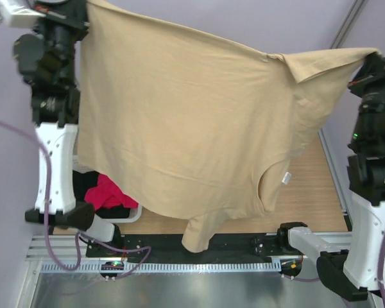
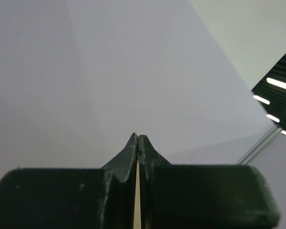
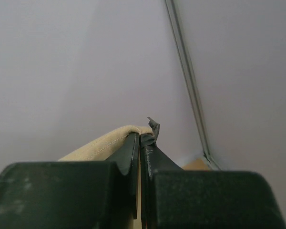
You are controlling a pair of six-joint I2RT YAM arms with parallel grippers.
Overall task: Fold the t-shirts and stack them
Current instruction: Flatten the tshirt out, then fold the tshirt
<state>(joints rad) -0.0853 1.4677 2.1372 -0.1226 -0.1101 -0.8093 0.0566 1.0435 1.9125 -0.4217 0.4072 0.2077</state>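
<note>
The tan t-shirt (image 1: pixel 192 128) hangs spread in the air between both raised arms, side edge up and neck with its white label (image 1: pixel 286 178) hanging low. My left gripper (image 1: pixel 88 5) is shut on its top left corner; in the left wrist view (image 2: pixel 138 138) a thin tan strip shows between the closed fingers. My right gripper (image 1: pixel 371 56) is shut on its top right corner; the right wrist view (image 3: pixel 141 137) shows the tan cloth (image 3: pixel 105 143) pinched there. The red-pink t-shirt (image 1: pixel 108 192) and a black one (image 1: pixel 83 186) lie bunched under the tan shirt's lower left.
A white basket (image 1: pixel 131 215) holds the red and black cloth at the left. The wooden tabletop (image 1: pixel 314 199) shows at the right. A black strip and metal rail (image 1: pixel 199 266) run along the near edge between the arm bases.
</note>
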